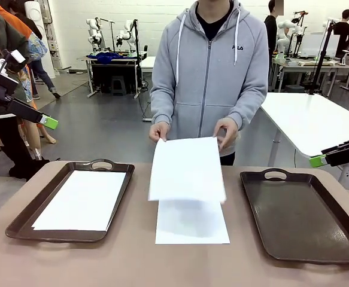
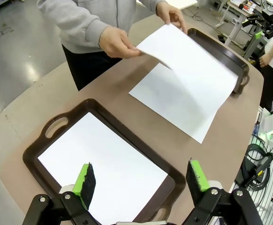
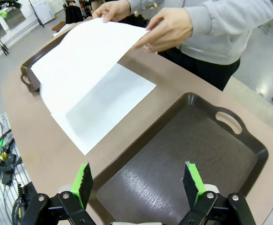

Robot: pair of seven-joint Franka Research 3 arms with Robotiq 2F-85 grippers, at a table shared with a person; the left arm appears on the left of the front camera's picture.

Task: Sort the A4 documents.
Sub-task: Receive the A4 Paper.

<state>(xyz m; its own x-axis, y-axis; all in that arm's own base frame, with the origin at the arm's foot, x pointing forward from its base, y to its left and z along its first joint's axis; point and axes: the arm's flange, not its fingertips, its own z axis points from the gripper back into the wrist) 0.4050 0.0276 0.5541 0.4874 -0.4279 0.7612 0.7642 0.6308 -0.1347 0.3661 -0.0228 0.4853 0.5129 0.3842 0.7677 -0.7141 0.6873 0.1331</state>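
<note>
At the left claw (image 2: 141, 177): released, jaws spread wide, nothing between the green pads. Just beyond it, the near end of the left tray (image 2: 33, 150), toward the left edge of the desk (image 1: 132, 263), with a tray sheet (image 2: 103, 159) flat inside. At the right claw (image 3: 138, 180): also released and empty, above the near end of the right tray (image 3: 248, 154), toward the desk's right edge, no paper in it. Farther out, between the trays at the desk's middle, a desk sheet (image 1: 192, 224) lying flat. Over it, a lifted sheet (image 1: 186, 170), pinched at its far corners by the person's hands (image 1: 159, 130), sloping down toward the near edge.

Probably a hand-over or a showing of the lifted sheet. For a clean take:
- Wait for the paper to hang quiet.
- Come in at a free near corner, well clear of the fingers.
- Pinch shallow and square to the edge.
- Lift before carrying, to avoid dragging the desk sheet.
- Keep the long axis along the tray's on the way down.

Long axes: all three from near edge to far edge, short edges toward robot and person; tray sheet in line with its tray's length.
</note>
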